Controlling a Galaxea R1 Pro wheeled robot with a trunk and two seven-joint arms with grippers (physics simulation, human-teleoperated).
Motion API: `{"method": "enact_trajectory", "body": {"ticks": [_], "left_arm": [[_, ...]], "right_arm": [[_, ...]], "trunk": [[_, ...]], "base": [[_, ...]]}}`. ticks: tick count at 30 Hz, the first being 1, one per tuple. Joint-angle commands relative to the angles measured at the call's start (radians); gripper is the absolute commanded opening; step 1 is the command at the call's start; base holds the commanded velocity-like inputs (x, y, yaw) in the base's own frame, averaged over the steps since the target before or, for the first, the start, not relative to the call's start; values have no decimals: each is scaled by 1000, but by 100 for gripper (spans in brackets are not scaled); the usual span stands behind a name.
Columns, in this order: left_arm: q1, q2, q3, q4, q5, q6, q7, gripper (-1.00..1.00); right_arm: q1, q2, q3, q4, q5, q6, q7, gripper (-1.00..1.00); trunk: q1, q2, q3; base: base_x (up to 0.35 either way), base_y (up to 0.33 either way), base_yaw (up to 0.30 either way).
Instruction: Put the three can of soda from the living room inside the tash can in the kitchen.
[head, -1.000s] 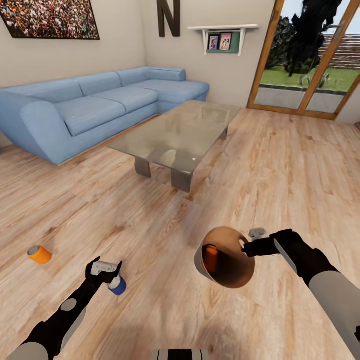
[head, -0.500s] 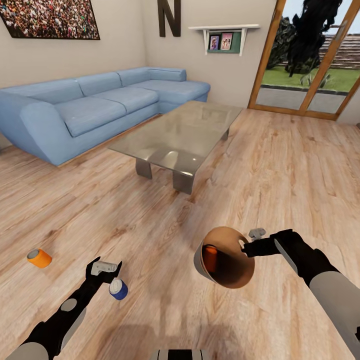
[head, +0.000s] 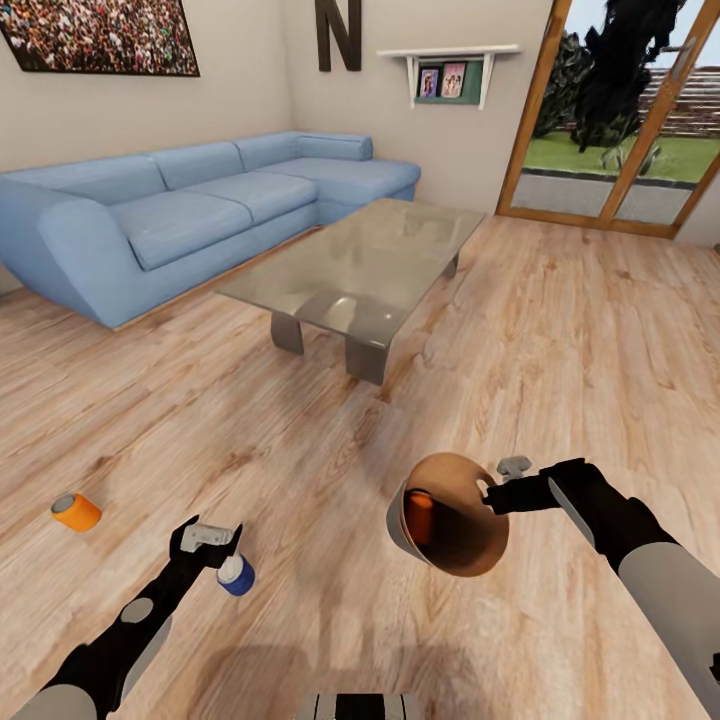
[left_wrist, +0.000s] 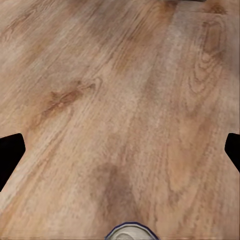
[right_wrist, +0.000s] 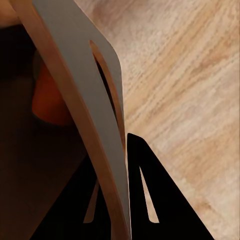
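A blue corner sofa (head: 200, 215) and glass table (head: 360, 275) stand on wooden floor (head: 560, 330) near garden doors (head: 620, 120).

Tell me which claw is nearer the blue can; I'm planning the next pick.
Left. The left claw hangs open just above the blue can, while the right claw is off to the side, gripping the trash can's rim.

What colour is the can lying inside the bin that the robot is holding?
Orange. The can in the bin shows best in the head view.
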Motion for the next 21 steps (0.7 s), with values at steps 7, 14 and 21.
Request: {"method": "enact_trajectory", "body": {"ticks": [7,14,21], "left_arm": [[0,0,0,39,3,-8,1,100],[0,0,-1,42,3,-12,0,100],[0,0,-4,42,1,-15,-2,100]], "right_arm": [[-1,0,-4,-1,-28,89,4,-100],[-1,1,-4,-3,-29,107,3,-100],[0,1,-1,-29,-29,111,3,-100]], "trunk": [[27,-49,-22],[34,-63,-28],[34,-63,-28]], "base": [[0,0,0],[0,0,0],[68,0,0]]}}
